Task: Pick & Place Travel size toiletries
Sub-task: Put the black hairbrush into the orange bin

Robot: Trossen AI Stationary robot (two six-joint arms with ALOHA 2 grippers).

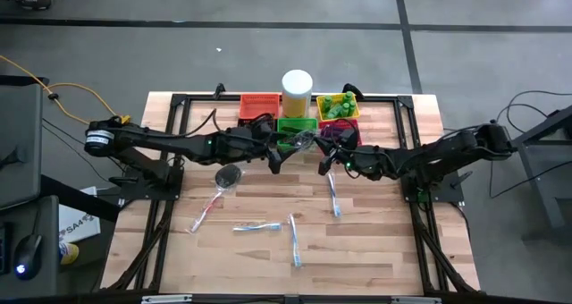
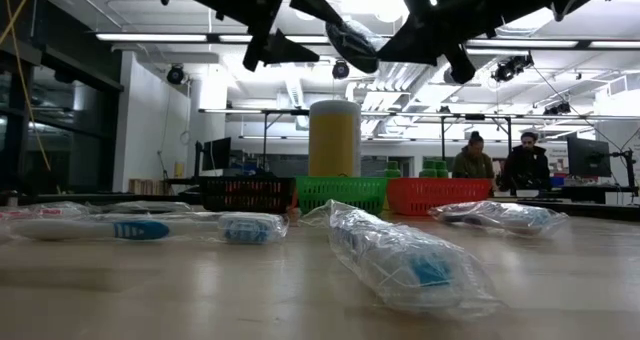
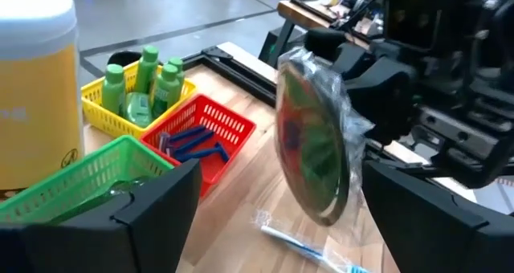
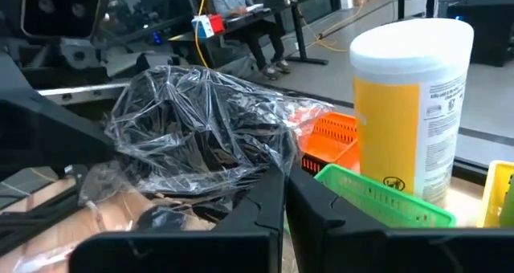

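Table [image 1: 375,250]: pale wooden planks, flat, with a dark frame on top of it.
Tub [image 1: 297,88]: tall round yellow tub with a white lid, standing behind the green basket [image 1: 296,125].
Baskets: small plastic mesh boxes in a row; the yellow basket [image 3: 100,112] holds green bottles [image 3: 148,80], the red basket [image 3: 233,128] holds blue razors [image 3: 197,144].
Toothbrushes [image 1: 268,225]: thin, in crinkly clear wrap, lying apart on the wood.
Round bundle [image 4: 201,136]: dark and flat in shiny clear wrap, up in the air by the green basket.
Right gripper [image 4: 285,197]: reaching to the middle, fingers pinched tight on the bundle's wrap.
Left gripper [image 3: 273,217]: reaching in from the other side, fingers spread wide, holding nothing.
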